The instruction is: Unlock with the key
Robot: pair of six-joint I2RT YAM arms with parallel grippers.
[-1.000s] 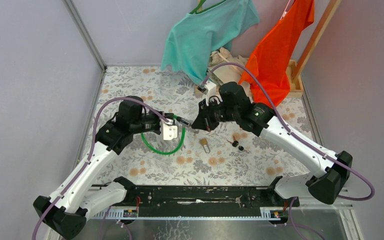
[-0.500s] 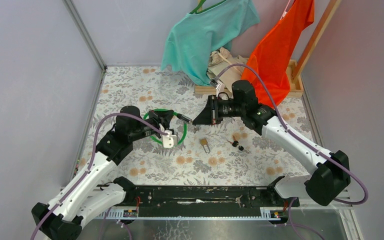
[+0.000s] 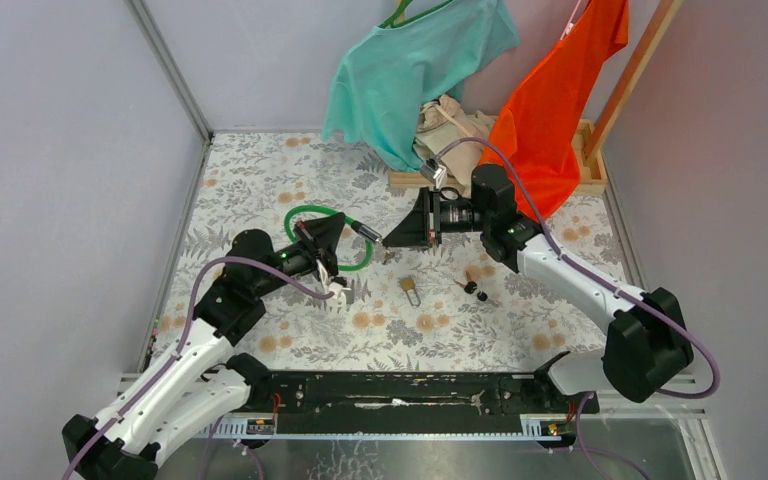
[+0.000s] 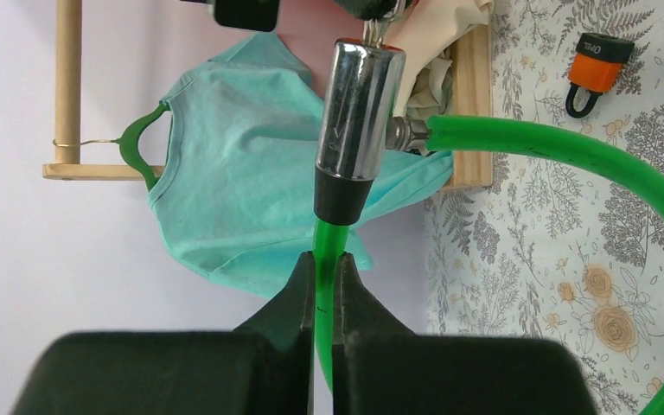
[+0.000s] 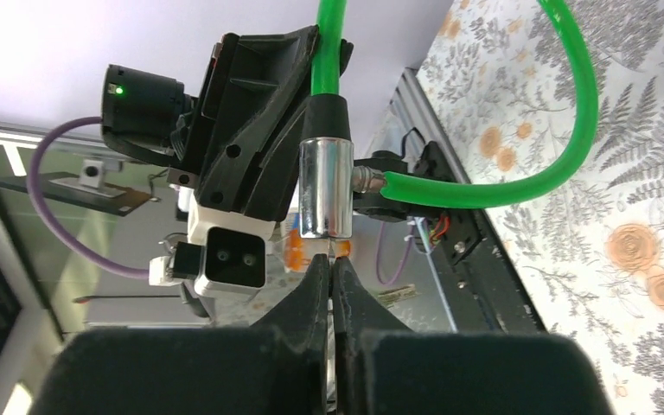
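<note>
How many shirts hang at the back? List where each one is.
2: teal shirt at back centre, orange shirt to its right. More may hide behind them.

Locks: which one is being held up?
The green cable lock, gripped by the left end effector; the orange padlock and brass padlock lie on the table.

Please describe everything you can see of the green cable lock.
The green cable lock is a plastic-looking green cable bent in a loop, ending in a shiny metal cylinder with a black collar. Its other end enters the cylinder's side. The left gripper pinches the cable beside the collar; the right gripper is closed on a small silvery part at the cylinder's bare end.
</note>
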